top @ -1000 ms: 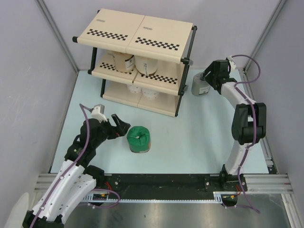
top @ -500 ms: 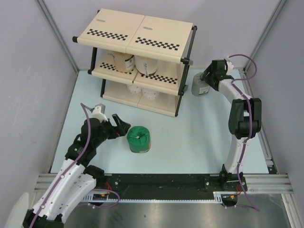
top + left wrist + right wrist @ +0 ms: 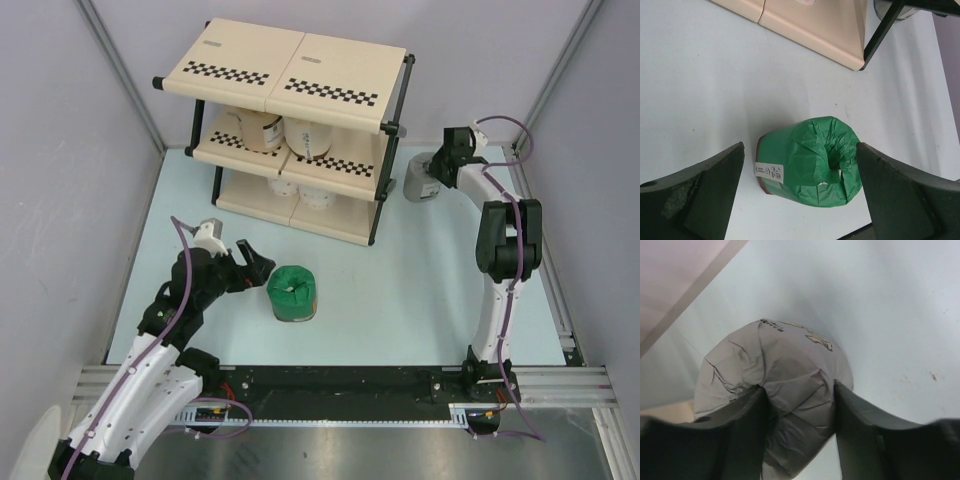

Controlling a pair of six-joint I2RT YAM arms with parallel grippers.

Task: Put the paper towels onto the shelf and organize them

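The green-wrapped paper towel roll [image 3: 292, 292] stands on the table in front of the shelf [image 3: 290, 70]. My left gripper [image 3: 258, 262] is open just left of it; in the left wrist view the roll [image 3: 810, 160] sits between the spread fingers of the gripper [image 3: 800, 147], touching neither. Right of the shelf, my right gripper [image 3: 438, 170] is shut on the grey roll [image 3: 420, 183]; its fingers [image 3: 855, 410] press into the crumpled grey wrap [image 3: 775, 355]. A tan roll [image 3: 258, 128] and a white roll [image 3: 308, 135] sit on the middle tier, and two white rolls [image 3: 300, 192] on the bottom tier.
Grey enclosure walls stand close on the left, back and right. A black shelf post [image 3: 885, 30] and the bottom panel [image 3: 810, 20] lie just beyond the green roll. A metal rail [image 3: 340, 380] carries both arm bases at the near edge.
The right gripper's jaws have narrowed onto the grey roll, and that arm's elbow has shifted slightly left. The left arm and green roll have not moved.
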